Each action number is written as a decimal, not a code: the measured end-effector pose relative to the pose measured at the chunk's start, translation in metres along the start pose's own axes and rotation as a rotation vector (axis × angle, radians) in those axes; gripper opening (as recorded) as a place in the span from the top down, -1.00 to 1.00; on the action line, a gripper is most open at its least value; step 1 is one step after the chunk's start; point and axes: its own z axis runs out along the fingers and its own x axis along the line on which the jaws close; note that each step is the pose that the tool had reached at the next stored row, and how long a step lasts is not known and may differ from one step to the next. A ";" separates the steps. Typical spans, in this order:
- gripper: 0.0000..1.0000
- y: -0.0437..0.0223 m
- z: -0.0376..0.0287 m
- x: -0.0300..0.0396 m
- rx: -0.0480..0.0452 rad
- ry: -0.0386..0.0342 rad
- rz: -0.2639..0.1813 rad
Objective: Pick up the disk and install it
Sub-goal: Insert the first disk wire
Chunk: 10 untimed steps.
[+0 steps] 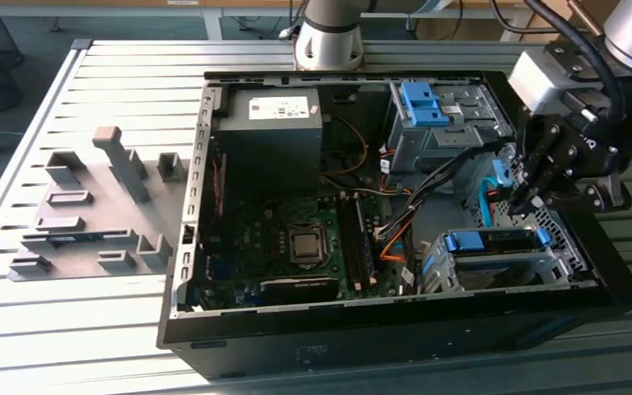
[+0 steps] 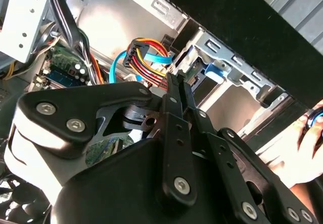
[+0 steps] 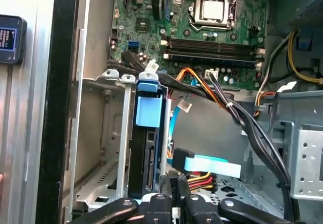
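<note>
Item: open computer case, lying on its side on a slatted metal table, with the motherboard facing upward and a grey power supply box sitting at the far end. Item: the disk, sitting in the metal drive cage at the near corner of the case on the exterior view's right, its blue rail end facing outward. In the first wrist view the disk is standing edge-on between the cage walls, a blue tab capping its end. Item: the gripper, hanging inside the case just beyond the cage and apart from the disk. Its fingers are lying pressed together to a narrow tip, most likely pinching something thin, in the second wrist view, where the gripper is pointing toward a bundle of red, yellow and orange wires and a light-blue flat cable. Item: bare blue bracket, resting in the upper drive bay. Item: grey fixture blocks, standing on the table to the exterior view's left of the case.
</note>
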 end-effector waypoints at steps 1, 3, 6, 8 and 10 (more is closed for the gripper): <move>0.68 0.0003 0.0013 0.0001 0.0052 0.0005 0.007; 0.68 0.0003 0.0033 0.0004 0.0055 0.0004 0.039; 0.68 0.0006 0.0040 0.0042 0.0054 0.0001 0.051; 0.68 0.0009 0.0041 0.0093 0.0054 0.0001 0.052; 0.68 0.0011 0.0041 0.0127 0.0054 0.0002 0.052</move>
